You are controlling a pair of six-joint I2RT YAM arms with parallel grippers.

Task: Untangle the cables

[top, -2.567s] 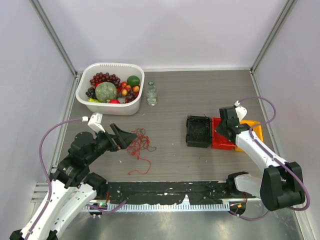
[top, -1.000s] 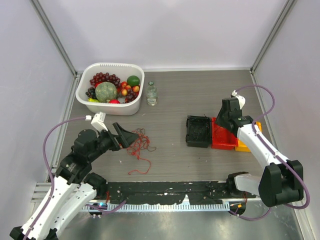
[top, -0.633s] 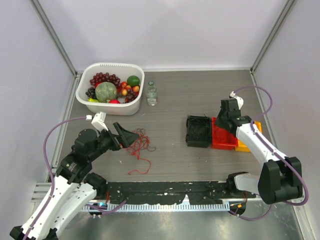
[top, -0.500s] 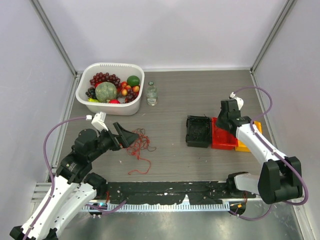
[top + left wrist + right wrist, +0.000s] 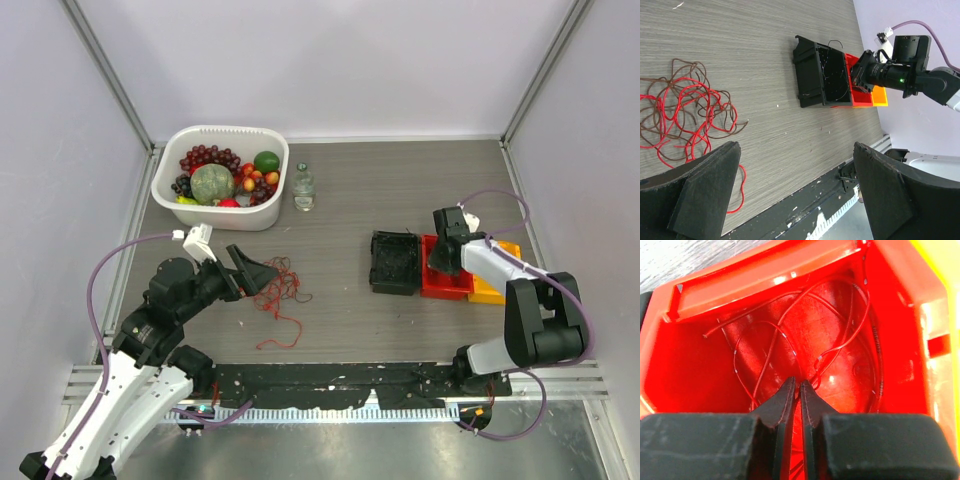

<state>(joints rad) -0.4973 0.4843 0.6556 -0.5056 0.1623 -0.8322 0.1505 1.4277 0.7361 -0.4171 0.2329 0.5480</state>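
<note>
The cables (image 5: 281, 284) lie as a loose clump of thin red and brown wires (image 5: 686, 114) on the table, left of centre, with one red strand (image 5: 287, 334) trailing toward the near edge. My left gripper (image 5: 257, 276) hovers just left of the clump, its jaws wide open (image 5: 796, 150) and nothing between them. My right gripper (image 5: 446, 262) reaches down into the red bin (image 5: 447, 288). Several thin red wires (image 5: 840, 347) curl on that bin's floor. The right jaws (image 5: 800, 382) stand almost together with a thin slit, a red wire end at their tips; whether it is pinched does not show.
A black bin (image 5: 396, 263) with thin dark wire inside sits left of the red bin (image 5: 765, 270), an orange bin (image 5: 497, 287) right of it. A white basin (image 5: 215, 131) of fruit and a small bottle (image 5: 304, 188) stand at the back left. A dark rail (image 5: 330, 380) runs along the near edge.
My right arm has moved straight down into the red bin, and its jaws have opened slightly. The left arm and the clump have not moved.
</note>
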